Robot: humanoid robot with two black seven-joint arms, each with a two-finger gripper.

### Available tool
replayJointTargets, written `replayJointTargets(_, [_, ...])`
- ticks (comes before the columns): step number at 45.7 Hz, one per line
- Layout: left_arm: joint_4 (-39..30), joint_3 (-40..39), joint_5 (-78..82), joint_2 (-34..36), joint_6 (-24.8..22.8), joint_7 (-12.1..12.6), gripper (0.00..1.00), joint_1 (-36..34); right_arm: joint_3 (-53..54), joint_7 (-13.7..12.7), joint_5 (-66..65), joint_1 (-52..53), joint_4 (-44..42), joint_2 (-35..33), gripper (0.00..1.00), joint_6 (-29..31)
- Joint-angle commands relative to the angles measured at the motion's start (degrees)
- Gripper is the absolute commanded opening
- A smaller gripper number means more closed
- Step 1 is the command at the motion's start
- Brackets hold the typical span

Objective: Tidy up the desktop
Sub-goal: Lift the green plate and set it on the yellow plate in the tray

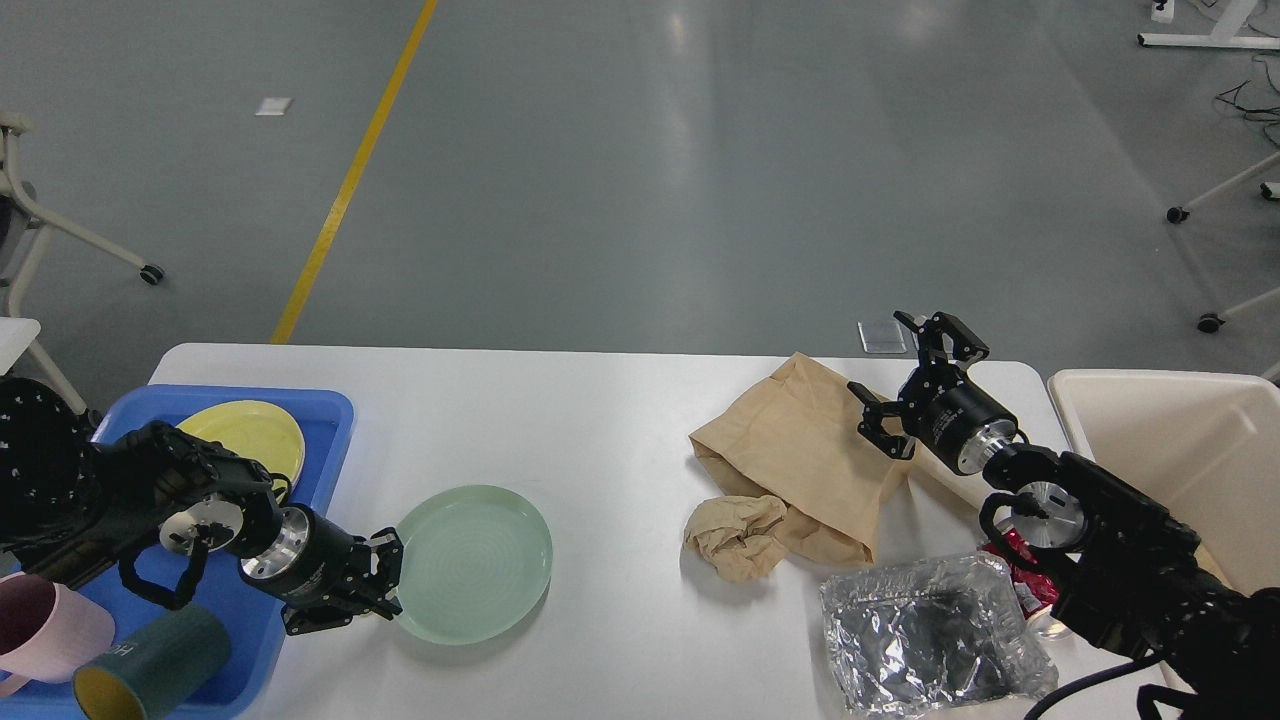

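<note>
gripping the near-left rim of the green plate (pixel 473 563), my left pincer (pixel 388 578) appears closed on that edge, though the fingers are dark and the contact itself is partly hidden. the plate looks slightly raised or tilted off the desktop (pixel 600 430), which spreads ahead of and to the right of this pincer; i cannot tell how far off it is. my judgement: the step in hand is moving this plate into the blue tray (pixel 330 420), which lies just behind and to the left of the pincer. to do it well, hold the rim firm, keep the plate level, clear the tray wall before lowering, and set it beside or upon the yellow plate (pixel 250 435).

inside the tray, close to my left arm, lie a dark green cup (pixel 160 670) and a pink cup (pixel 50 630); both could be struck on the way in. my right pincer (pixel 910 385) hangs open and empty, well to the right, over the brown paper bag (pixel 800 450). near it lie a crumpled paper ball (pixel 735 535), a foil wrapper (pixel 930 640) and a red packet (pixel 1030 580), with the cream bin (pixel 1180 440) further right. none of these obstruct the left pincer.
</note>
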Motion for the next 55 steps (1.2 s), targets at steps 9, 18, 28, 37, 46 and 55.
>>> replayJointTargets(9, [-3.54,6.97,0.08,2.31,-14.86,1.69,0.0,-11.4,-0.01,0.0,0.02,0.0,0.0,0.0,1.0,0.0])
replayJointTargets(18, [-7.67,14.26,0.08,2.58,-19.86,1.6,0.0,-21.85,-0.01,0.0,0.02,0.0,0.0,0.0,1.0,0.0])
replayJointTargets(28, [-10.58,23.4,0.08,4.25,-19.86,1.16,0.0,-31.0,-0.01,0.0,0.02,0.0,0.0,0.0,1.0,0.0])
replayJointTargets(37, [-7.77,29.38,0.25,11.1,-19.86,1.34,0.01,-31.01,-0.01,0.0,0.02,0.09,0.0,0.0,1.0,0.0])
replayJointTargets(46, [3.47,28.42,0.34,15.93,-19.86,1.43,0.01,-22.57,-0.01,0.0,0.02,0.09,0.0,0.0,1.0,0.0])
replayJointTargets(55, [9.54,24.55,0.34,16.82,-19.86,1.6,0.02,-16.6,-0.01,0.0,0.02,0.09,0.0,0.0,1.0,0.0])
